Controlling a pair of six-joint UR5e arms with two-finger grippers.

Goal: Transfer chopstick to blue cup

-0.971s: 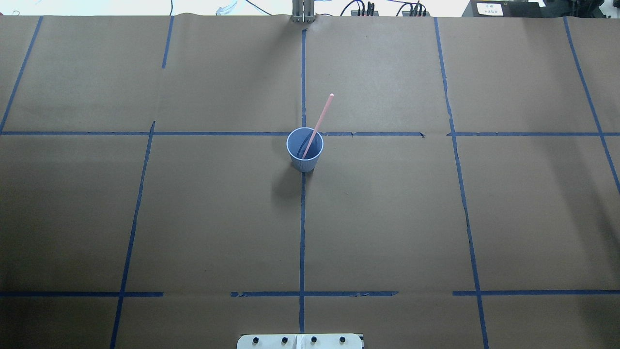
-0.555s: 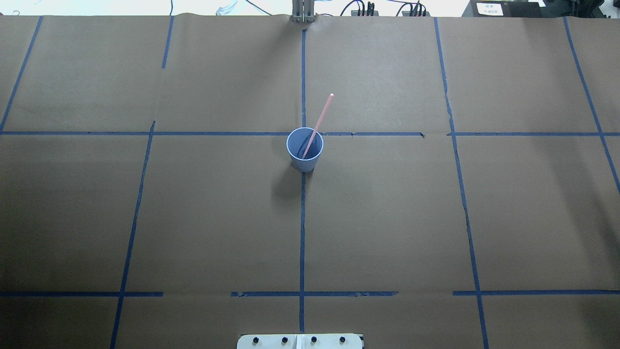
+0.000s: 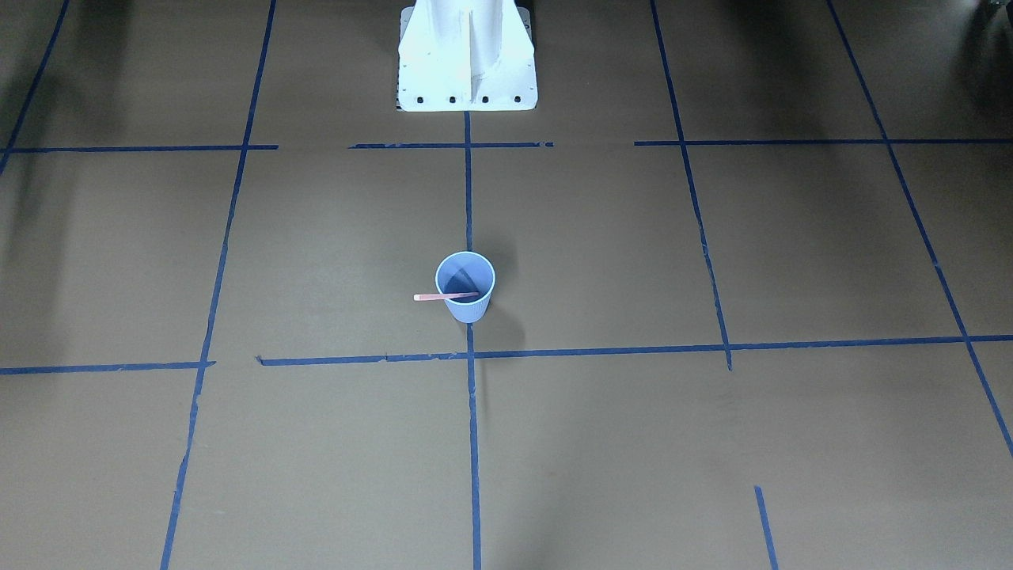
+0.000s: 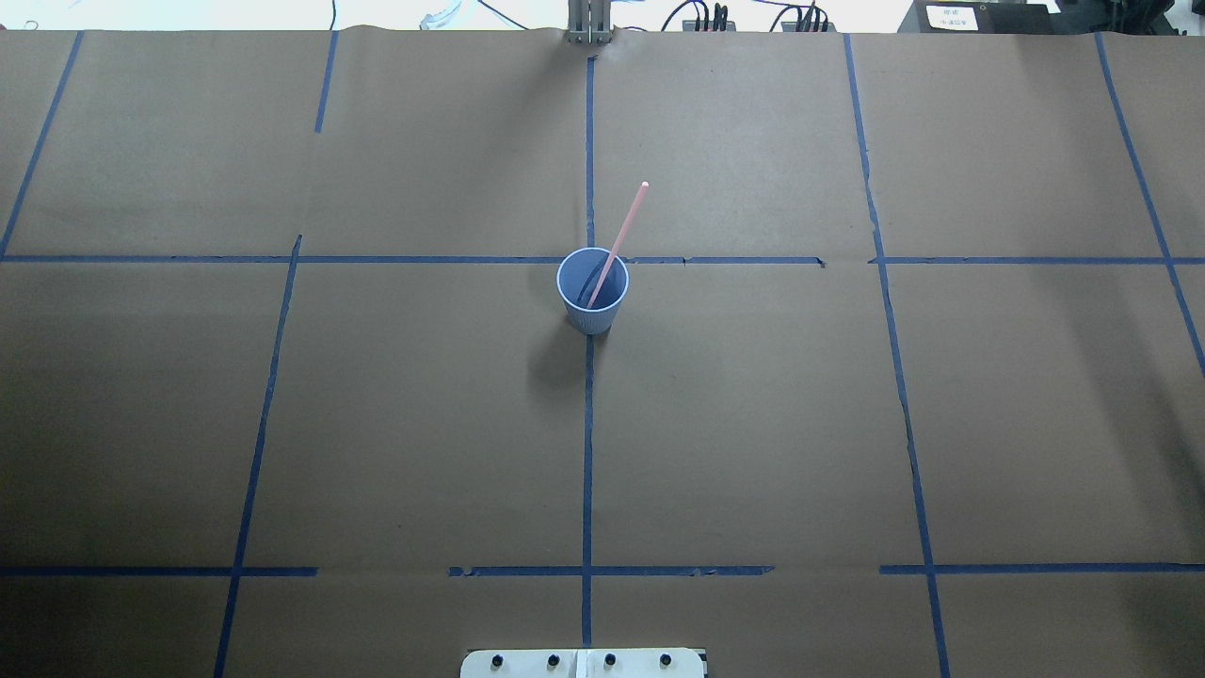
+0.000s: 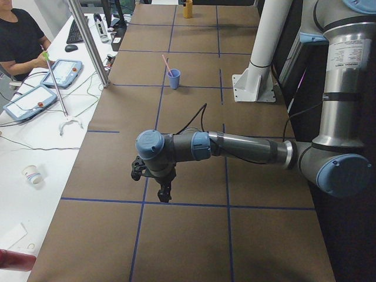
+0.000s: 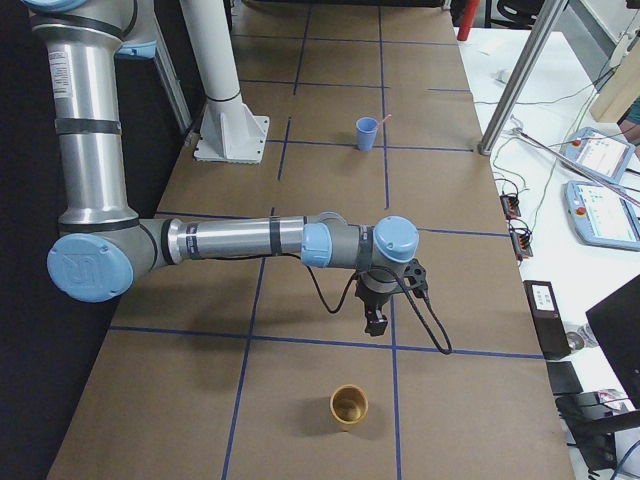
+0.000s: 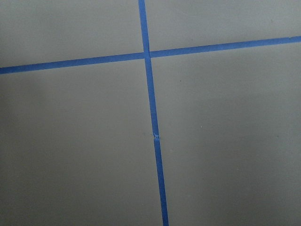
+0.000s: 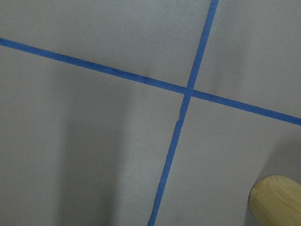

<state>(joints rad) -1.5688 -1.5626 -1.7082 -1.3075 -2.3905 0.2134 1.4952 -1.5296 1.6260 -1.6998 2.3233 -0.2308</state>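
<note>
The pale blue cup (image 4: 591,322) stands upright at the table's middle, on the centre tape line. It also shows in the front view (image 3: 468,310). The pinkish-red chopstick (image 4: 628,221) stands in the cup, leaning on the rim, its top pointing away from the robot and to its right; it also shows in the front view (image 3: 434,297). My left gripper (image 5: 164,194) hangs over the table far from the cup at the left end. My right gripper (image 6: 377,322) hangs likewise at the right end. I cannot tell whether either is open or shut.
A tan wooden cup (image 6: 349,406) stands near my right gripper and shows in the right wrist view (image 8: 277,200). The white robot base (image 3: 467,55) stands at the table's near edge. The wooden cup (image 5: 188,9) stands at the far right end. An operator (image 5: 17,35) sits alongside.
</note>
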